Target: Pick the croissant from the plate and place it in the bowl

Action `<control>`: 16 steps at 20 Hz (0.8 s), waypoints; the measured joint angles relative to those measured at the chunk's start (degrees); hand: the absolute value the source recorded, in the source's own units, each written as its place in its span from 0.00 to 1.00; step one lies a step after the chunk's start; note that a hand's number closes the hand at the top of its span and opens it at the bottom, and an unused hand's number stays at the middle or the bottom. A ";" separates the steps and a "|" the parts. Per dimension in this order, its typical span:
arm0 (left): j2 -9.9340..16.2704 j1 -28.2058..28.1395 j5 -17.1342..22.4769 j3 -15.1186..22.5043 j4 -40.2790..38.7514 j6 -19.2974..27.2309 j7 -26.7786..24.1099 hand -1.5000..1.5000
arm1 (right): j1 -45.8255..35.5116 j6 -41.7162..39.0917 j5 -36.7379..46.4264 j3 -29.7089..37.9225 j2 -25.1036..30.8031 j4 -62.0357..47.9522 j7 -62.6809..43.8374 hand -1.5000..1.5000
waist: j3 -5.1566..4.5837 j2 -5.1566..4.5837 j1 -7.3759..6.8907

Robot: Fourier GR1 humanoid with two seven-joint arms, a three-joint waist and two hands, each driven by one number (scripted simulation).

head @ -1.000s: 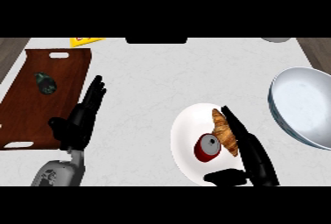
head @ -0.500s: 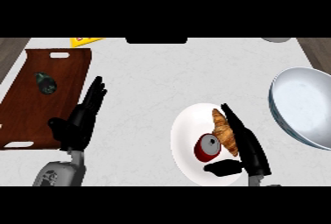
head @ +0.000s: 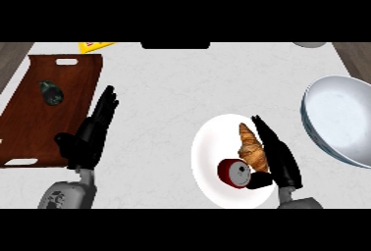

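Croissant (head: 251, 148): golden-brown, lying on the white plate (head: 210, 147) in its right half, long axis running roughly 12 to 6 o'clock with a slight lean, narrow tip toward 12.

Right hand (head: 279, 157): directly alongside the croissant at its 3 o'clock, touching or all but touching its right flank. Fingers extended nearly straight toward 11–12 o'clock, parallel to the pastry's long axis; thumb (head: 258, 182) crooked in under the croissant's lower end at about 6 o'clock. Hand spread, not yet closed on anything. Judged the nearer hand by far; a closing pinch across the short axis is what the position sets up.

Red round object (head: 234, 172): on the same plate, at the croissant's 7 o'clock, just beside the thumb; possible obstruction to the thumb's sweep.

Bowl (head: 340, 120): pale, large, at 2–3 o'clock from the plate, apart from it, partly cut by the right edge.

Left hand (head: 88, 135): at far left over the table, fingers straight, held above the edge of a brown tray (head: 69, 88); holds nothing.

Dark object (head: 50, 92): on the tray; identity unclear.
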State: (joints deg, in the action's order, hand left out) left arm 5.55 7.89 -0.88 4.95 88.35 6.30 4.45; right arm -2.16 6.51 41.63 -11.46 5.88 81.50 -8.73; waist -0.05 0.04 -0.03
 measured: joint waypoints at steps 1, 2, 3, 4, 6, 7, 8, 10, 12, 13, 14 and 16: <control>0.44 -0.14 0.22 -0.46 0.46 -0.57 0.31 0.50 | -0.65 0.25 0.04 0.29 -0.35 -1.32 0.52 0.00 | -0.16 0.13 0.02; 0.21 -0.36 0.26 -0.58 -0.09 -0.98 -0.41 0.50 | -1.04 -0.01 0.11 0.43 -0.43 -1.72 0.80 1.00 | -0.24 0.19 0.06; -0.07 -0.30 -0.13 -0.48 -0.20 -0.74 -0.50 0.50 | -1.52 -0.48 0.39 0.28 -0.32 -2.32 1.14 1.00 | -0.36 0.28 0.10; -0.06 -0.86 -0.32 -0.34 -0.08 -0.83 -0.83 0.50 | -1.98 -1.43 0.71 -0.20 0.26 -2.61 1.78 1.00 | -0.40 0.32 0.06; -0.58 -0.36 -0.60 0.00 0.50 -0.44 0.31 0.50 | -3.19 -2.12 1.80 -0.91 1.33 -4.32 3.92 1.00 | -0.55 0.45 -0.01; -0.24 -0.07 -0.22 -0.53 0.54 -0.84 0.54 0.50 | -3.07 -2.59 2.45 -1.57 1.73 -3.78 4.34 1.00 | -0.58 0.49 0.04; -0.20 0.58 -0.22 -0.83 -0.16 -0.91 0.34 0.50 | -4.23 -3.13 2.67 -1.39 2.44 -5.14 5.44 1.00 | -0.55 0.46 0.01; -0.08 0.23 -0.01 -1.14 -0.36 -1.48 -0.10 0.50 | -4.79 -2.92 3.65 -1.75 2.77 -6.16 7.19 1.00 | -0.65 0.58 0.02; -0.51 -0.23 -0.39 -0.85 -0.16 -1.27 -0.28 0.50 | -5.30 -2.41 4.15 -2.00 2.14 -7.08 8.23 1.00 | -0.90 0.79 0.09; -0.67 0.21 -0.60 -1.00 -0.92 -1.10 -0.78 0.50 | -4.82 -2.65 3.90 -2.14 1.84 -6.37 8.37 1.00 | -0.95 0.83 0.19; -0.35 0.75 -0.42 -1.53 -1.41 -1.30 -0.76 0.50 | -4.24 -3.59 2.93 -2.11 1.55 -5.20 8.32 1.00 | -0.91 0.79 0.29; -0.75 0.50 -0.82 -1.11 -0.89 -0.87 -0.27 0.50 | -0.67 -5.87 0.27 -2.66 0.93 -0.65 8.09 1.00 | -0.77 0.79 0.68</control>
State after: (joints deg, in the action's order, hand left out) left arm 4.81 8.39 -1.70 3.84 87.46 5.43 4.17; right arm -2.83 0.64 41.89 -14.13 6.81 80.85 -0.64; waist -0.82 0.83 0.66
